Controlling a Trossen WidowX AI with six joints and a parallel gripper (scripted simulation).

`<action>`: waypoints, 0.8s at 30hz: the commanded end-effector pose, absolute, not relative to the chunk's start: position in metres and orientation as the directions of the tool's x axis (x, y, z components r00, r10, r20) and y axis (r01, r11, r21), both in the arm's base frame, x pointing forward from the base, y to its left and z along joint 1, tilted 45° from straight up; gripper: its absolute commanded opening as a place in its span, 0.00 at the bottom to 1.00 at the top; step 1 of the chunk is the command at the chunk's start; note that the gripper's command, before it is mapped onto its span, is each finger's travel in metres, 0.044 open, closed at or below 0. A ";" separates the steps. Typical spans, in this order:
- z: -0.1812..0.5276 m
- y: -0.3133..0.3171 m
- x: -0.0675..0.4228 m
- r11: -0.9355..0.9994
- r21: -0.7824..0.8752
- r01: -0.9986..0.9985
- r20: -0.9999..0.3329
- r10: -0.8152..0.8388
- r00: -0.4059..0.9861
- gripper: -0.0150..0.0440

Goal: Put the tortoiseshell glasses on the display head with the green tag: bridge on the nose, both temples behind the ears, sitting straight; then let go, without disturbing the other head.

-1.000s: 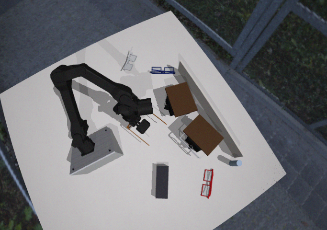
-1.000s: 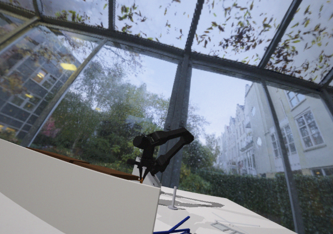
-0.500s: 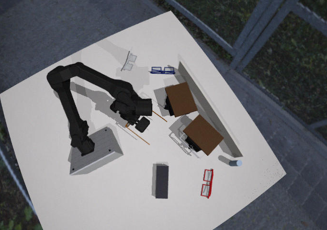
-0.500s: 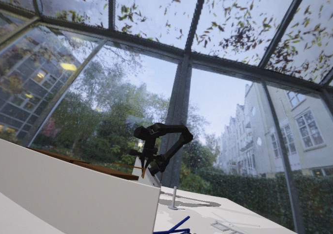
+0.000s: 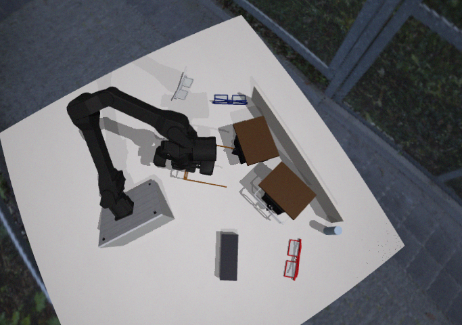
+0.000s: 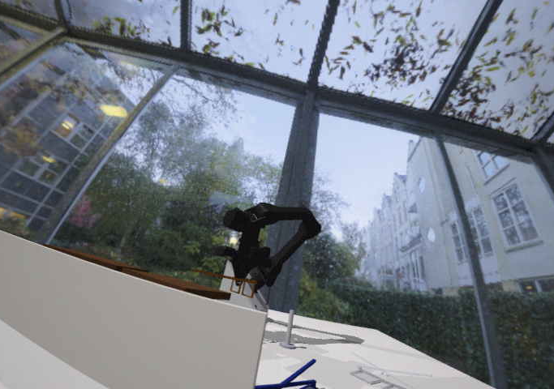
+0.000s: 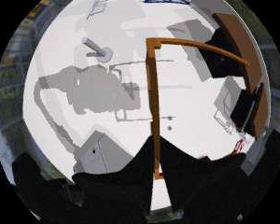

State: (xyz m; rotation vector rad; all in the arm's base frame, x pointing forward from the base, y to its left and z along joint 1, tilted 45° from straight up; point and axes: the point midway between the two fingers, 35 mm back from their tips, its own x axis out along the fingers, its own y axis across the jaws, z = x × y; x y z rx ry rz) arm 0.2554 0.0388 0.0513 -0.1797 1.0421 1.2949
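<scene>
The tortoiseshell glasses (image 5: 205, 183) (image 6: 255, 288) (image 7: 151, 93) are orange-brown. My gripper (image 7: 154, 138) is shut on their front frame and holds them above the table. Their temples point toward the display heads. One temple reaches the black face of the upper head (image 5: 256, 139) (image 7: 222, 60) in the top view; contact cannot be told. The lower head (image 5: 287, 190) (image 7: 243, 105) stands beside it, with pale glasses (image 5: 255, 198) at its face. Brown panels cover both heads from above. The upper head bears a small green tag on its black face.
A pale upright wall (image 5: 296, 160) (image 6: 102, 311) runs behind the heads. A peg stand (image 6: 289, 327) (image 7: 95, 49) is near the arm. Blue glasses (image 5: 229, 102), clear glasses (image 5: 180, 86), red glasses (image 5: 299, 252), a dark block (image 5: 228, 256) and a light-blue cylinder (image 5: 333, 230) are around.
</scene>
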 end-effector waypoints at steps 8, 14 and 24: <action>0.055 0.040 0.261 0.109 0.221 -0.969 -0.713 0.696 -0.084 0.25; 0.049 0.045 0.261 0.016 0.100 -0.995 -0.713 0.699 -0.060 0.25; 0.042 0.053 0.262 0.002 0.106 -0.994 -0.710 0.700 -0.074 0.25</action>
